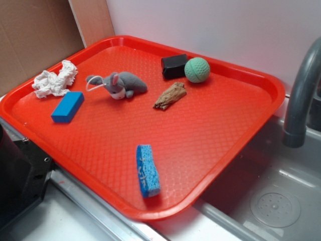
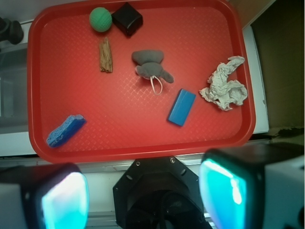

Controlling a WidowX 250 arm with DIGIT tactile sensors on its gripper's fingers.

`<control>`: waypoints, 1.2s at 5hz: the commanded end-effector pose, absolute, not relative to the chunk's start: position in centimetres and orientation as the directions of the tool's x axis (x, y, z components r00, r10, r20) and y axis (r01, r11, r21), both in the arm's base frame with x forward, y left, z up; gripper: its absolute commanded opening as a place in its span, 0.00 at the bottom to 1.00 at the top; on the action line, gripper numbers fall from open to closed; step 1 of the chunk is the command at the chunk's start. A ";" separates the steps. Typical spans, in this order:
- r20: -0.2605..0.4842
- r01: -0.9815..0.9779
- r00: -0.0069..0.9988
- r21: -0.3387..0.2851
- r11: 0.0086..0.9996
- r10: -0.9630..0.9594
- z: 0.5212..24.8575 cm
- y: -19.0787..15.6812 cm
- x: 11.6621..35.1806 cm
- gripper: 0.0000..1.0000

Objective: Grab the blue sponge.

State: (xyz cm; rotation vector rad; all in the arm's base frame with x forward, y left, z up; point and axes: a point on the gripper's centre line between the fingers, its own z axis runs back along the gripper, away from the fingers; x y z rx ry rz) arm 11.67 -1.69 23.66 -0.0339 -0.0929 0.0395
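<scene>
A blue sponge (image 1: 147, 170) (image 2: 66, 130) lies on its narrow edge near the front rim of a red tray (image 1: 210, 135) (image 2: 76, 95), well apart from the gripper (image 2: 143, 195), whose two fingers (image 2: 64, 200) stand spread wide with nothing between them at the bottom of the wrist view. The gripper hangs high above the tray's near edge, looking straight down, with the sponge off to one side of it. Also on the tray: a smooth blue block (image 1: 67, 106) (image 2: 181, 107), a grey stuffed mouse (image 1: 118, 85) (image 2: 151, 66), crumpled paper (image 1: 54, 79) (image 2: 225, 85), a wood piece (image 1: 170, 95) (image 2: 106, 55), a green ball (image 1: 197, 70) (image 2: 100, 19) and a black block (image 1: 174, 66) (image 2: 127, 19).
</scene>
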 end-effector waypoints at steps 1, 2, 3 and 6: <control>0.092 -0.038 0.995 -0.036 0.999 0.041 23.7 -1.7 11.7 1.00; 0.081 -0.284 0.954 -0.060 0.957 0.288 19.7 -6.4 11.6 1.00; 0.026 -0.513 0.853 -0.146 0.846 0.522 17.7 -9.7 11.9 1.00; -0.005 -0.517 0.853 -0.141 0.844 0.522 7.8 -14.6 16.3 1.00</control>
